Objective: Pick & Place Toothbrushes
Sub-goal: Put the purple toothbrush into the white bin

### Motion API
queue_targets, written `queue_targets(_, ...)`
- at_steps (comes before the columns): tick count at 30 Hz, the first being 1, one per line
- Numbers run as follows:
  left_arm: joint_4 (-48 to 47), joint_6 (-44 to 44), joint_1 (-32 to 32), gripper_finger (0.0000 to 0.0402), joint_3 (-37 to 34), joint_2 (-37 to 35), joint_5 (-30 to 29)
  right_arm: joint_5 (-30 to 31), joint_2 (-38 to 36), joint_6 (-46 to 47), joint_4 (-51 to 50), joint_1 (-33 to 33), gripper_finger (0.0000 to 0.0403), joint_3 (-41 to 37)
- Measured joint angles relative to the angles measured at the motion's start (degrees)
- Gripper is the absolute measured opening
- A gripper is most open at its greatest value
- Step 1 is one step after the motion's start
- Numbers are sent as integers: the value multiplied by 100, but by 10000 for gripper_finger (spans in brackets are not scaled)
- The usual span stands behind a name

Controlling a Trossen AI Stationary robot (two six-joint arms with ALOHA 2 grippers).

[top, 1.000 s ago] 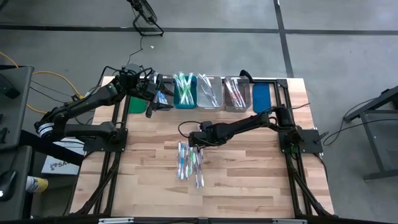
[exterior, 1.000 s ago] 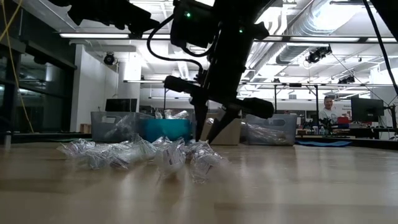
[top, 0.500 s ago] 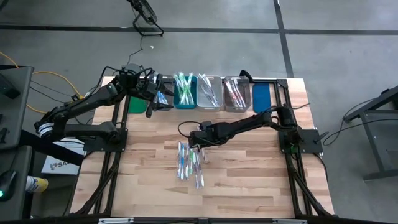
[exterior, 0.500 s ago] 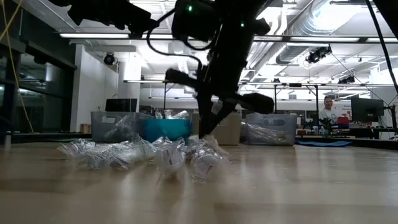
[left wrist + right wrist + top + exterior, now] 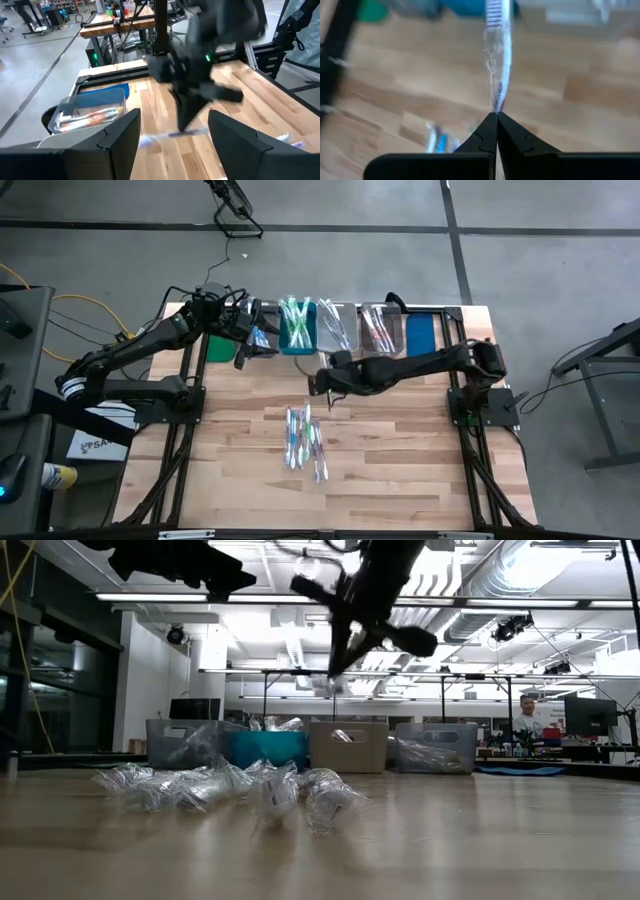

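While the left hand is waiting part open over the bins at eleven o'clock, the right hand is pinching one wrapped toothbrush by its end, long axis pointing toward the bins at twelve o'clock, above the worktop.

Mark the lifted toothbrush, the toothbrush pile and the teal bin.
lifted toothbrush [image 5: 498, 75], right wrist view, mid-handle above the shut fingertips
toothbrush pile [image 5: 304, 442], high view, centre of heap
teal bin [image 5: 297, 340], high view, near rim

Bins wall rear — front boards bare.
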Motion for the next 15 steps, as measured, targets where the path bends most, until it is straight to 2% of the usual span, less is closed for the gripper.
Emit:
queue_targets(4, -131, 1, 1, 228, 0, 0, -7, 279, -373, -642, 21, -252, 2, 3)
queue_targets(9, -215, 1, 1, 228, 0, 0, -19, 291, -707, -1638, 182, -724, 2, 0)
queue_targets(15, -207, -14, 0, 228, 0, 2, -72, -92, -750, -2795, 641, -1404, 2, -2)
